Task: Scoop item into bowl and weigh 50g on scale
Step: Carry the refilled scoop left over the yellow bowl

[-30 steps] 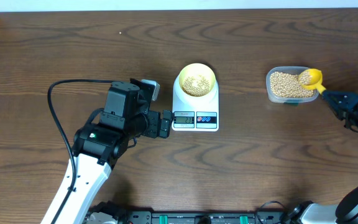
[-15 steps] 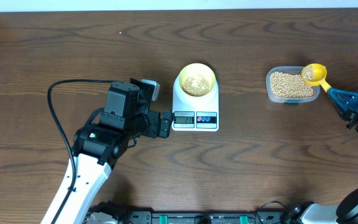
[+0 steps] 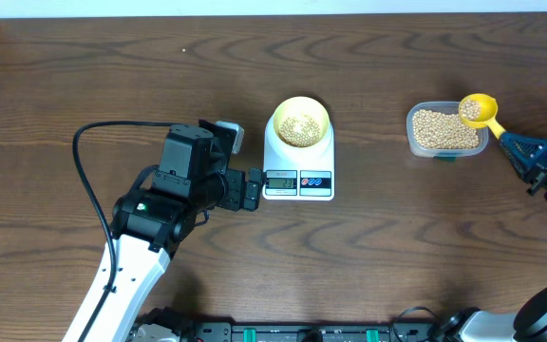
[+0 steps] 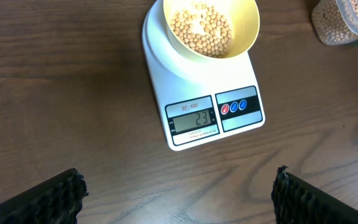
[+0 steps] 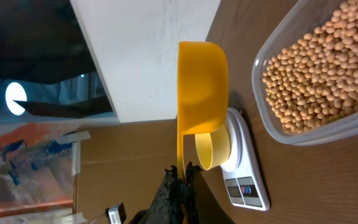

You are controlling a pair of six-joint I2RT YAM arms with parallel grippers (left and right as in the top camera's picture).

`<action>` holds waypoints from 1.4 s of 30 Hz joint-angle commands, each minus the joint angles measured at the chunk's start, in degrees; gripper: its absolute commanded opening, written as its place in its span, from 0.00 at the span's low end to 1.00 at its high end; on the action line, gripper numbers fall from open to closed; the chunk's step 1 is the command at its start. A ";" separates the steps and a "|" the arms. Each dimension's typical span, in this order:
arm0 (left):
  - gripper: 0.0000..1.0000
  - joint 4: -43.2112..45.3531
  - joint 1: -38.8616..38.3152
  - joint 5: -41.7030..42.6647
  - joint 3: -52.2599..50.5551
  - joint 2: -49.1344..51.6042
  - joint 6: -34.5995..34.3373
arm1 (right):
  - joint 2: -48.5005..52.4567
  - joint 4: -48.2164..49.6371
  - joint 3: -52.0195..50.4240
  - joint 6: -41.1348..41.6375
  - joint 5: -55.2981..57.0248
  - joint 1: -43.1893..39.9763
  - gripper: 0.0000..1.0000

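- Step in hand, as judged: carrying a loaded scoop (image 5: pixel 201 87) from the tub (image 3: pixel 410 133) to the bowl (image 4: pixel 247 28). Keep the cup level, travel toward 9 o'clock, stop over the bowl's centre, and tip in trickles, because the display (image 4: pixel 193 120) appears to read 23, roughly half the target.
- Right tool (image 5: pixel 183 174): clamped on the scoop's handle end, at 4 o'clock of the cup. The cup hangs over the tub's 2 o'clock corner.
- Left tool (image 4: pixel 176 186): spread wide and empty, at 8 o'clock of the scale (image 4: pixel 191 87).
- Beans (image 4: pixel 201 28): small, round, tan and smooth, so likely to roll. One layer covers the bowl floor and more fill the tub.
- Bowl: round, pale yellow, seated on the scale platform at table (image 3: pixel 397 57) centre.
- Scale: white rounded rectangle in glossy plastic, with three round buttons.
- Tub: clear plastic with rounded corners, at 3 o'clock of the scale and well apart from it.
- Scoop: bright yellow, with a deep round cup and a long handle.
- Table: dark wood grain.
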 commanded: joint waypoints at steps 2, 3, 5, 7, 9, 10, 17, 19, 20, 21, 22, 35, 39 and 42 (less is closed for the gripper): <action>0.98 0.02 -0.07 -0.39 -0.15 -0.22 0.94 | 0.35 1.22 -0.44 0.33 -2.47 1.64 0.01; 0.98 0.00 -0.07 -0.39 -0.15 -0.22 0.94 | 0.35 1.46 -0.44 -0.15 -2.47 1.99 0.01; 0.98 0.00 -0.07 -0.39 -0.15 -0.22 0.94 | 0.35 1.55 -0.44 -1.86 -2.49 2.73 0.01; 0.98 0.02 -0.07 -0.39 -0.15 -0.22 0.94 | 0.35 1.53 -0.44 -3.61 -2.47 3.85 0.01; 0.98 0.00 -0.07 -0.39 -0.15 -0.22 0.94 | 0.35 1.53 -0.44 -3.50 -2.49 4.94 0.01; 0.98 0.02 -0.07 -0.39 -0.15 -0.22 0.94 | 0.35 1.46 -0.44 -3.41 -2.60 5.35 0.01; 0.98 0.02 -0.07 -0.39 -0.15 -0.22 0.94 | 0.35 1.55 -0.44 1.81 -4.22 9.27 0.01; 0.98 0.02 -0.09 -0.39 -0.15 -0.22 0.94 | 0.35 2.43 -0.44 1.86 -4.26 10.12 0.01; 0.98 0.02 -0.07 -0.39 -0.15 -0.22 0.94 | 0.35 2.82 -0.44 1.86 -4.24 10.43 0.01; 0.98 0.02 -0.07 -0.39 -0.15 -0.22 0.94 | 0.35 3.19 -0.44 1.88 -4.24 10.73 0.01; 0.98 0.02 -0.07 -0.39 -0.15 -0.22 0.94 | 0.35 3.76 -0.44 2.38 -4.20 11.28 0.01; 0.98 0.02 -0.07 -0.39 -0.15 -0.22 0.94 | 0.35 17.11 -0.44 14.45 -3.02 19.80 0.01; 0.98 0.00 -0.09 -0.39 -0.15 -0.22 0.94 | 0.35 22.56 -0.44 18.75 1.20 23.30 0.01; 0.98 0.00 -0.07 -0.39 -0.15 -0.22 0.94 | 0.35 27.80 -0.44 21.86 3.02 25.79 0.01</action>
